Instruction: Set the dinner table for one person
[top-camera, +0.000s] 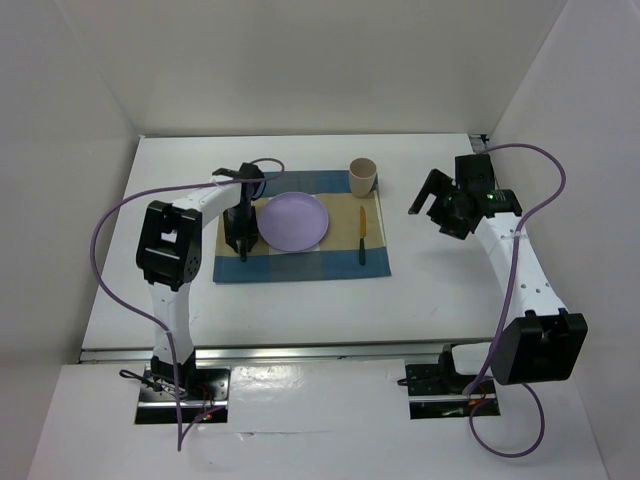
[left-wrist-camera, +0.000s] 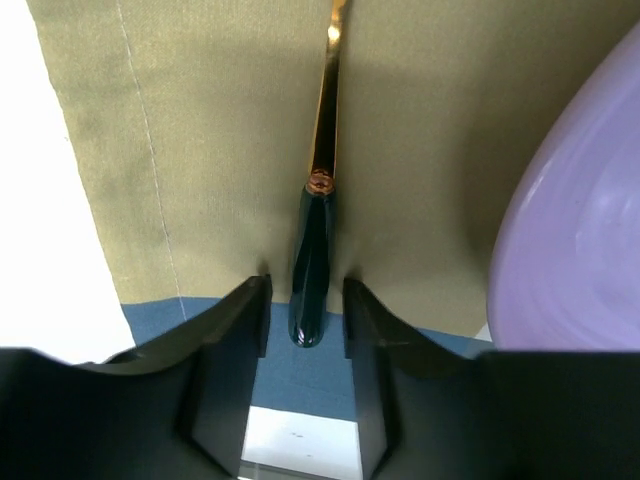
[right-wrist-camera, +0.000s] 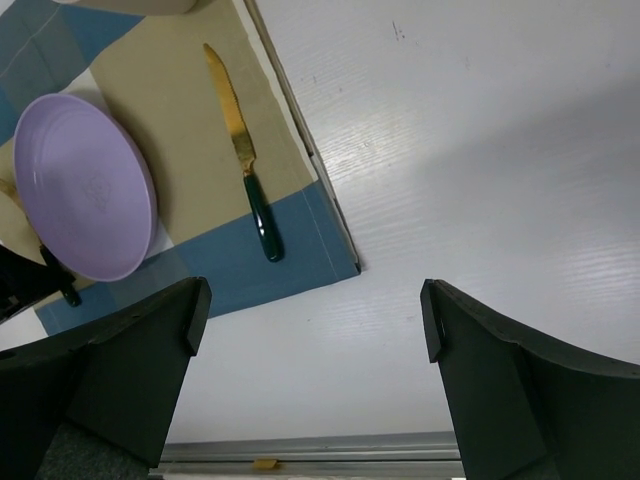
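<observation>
Top external view: cup (top-camera: 362, 177) and plate (top-camera: 293, 221) sit apart on the placemat (top-camera: 320, 266).

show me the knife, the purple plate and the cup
knife (right-wrist-camera: 243, 150), right wrist view, on the gold blade near the handle
purple plate (top-camera: 293, 221), top external view, on its centre
cup (top-camera: 362, 180), top external view, on its side wall

One plate (top-camera: 293, 221), one cup (top-camera: 362, 177), one placemat (top-camera: 300, 262), one knife (top-camera: 362, 236), one other utensil (left-wrist-camera: 312, 270).
</observation>
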